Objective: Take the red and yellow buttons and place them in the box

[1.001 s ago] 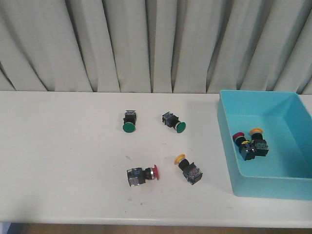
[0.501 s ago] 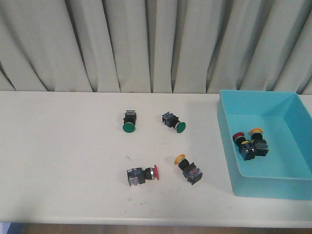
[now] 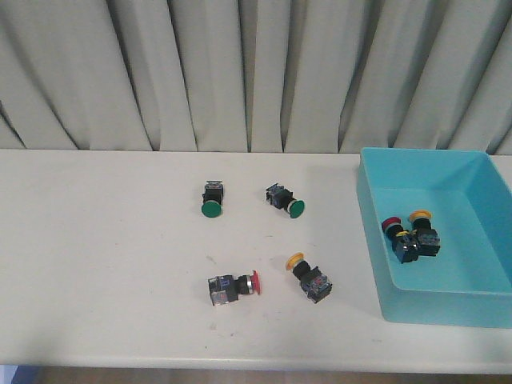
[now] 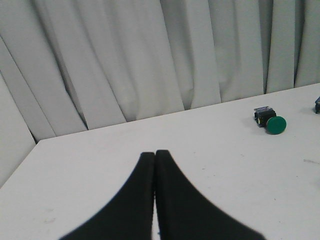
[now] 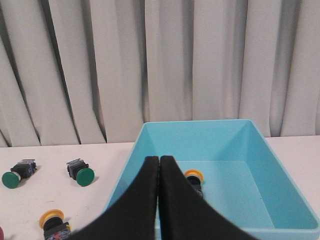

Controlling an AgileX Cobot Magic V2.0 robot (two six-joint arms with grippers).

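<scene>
Currently the light blue box [image 3: 448, 308] sits at the right of the front view with one red-capped button [image 3: 391, 225] and one yellow-capped button [image 3: 421, 216] lying close together on its floor. Left of it on the white table [image 3: 96, 256], a red button [image 3: 234, 286] and a yellow button [image 3: 308, 276] lie low in the frame's centre, two green buttons [image 3: 211, 198] [image 3: 286, 200] above them. Both wrist views show the left gripper [image 4: 155, 156] and right gripper [image 5: 159, 161] with fingers pressed together, holding nothing.
</scene>
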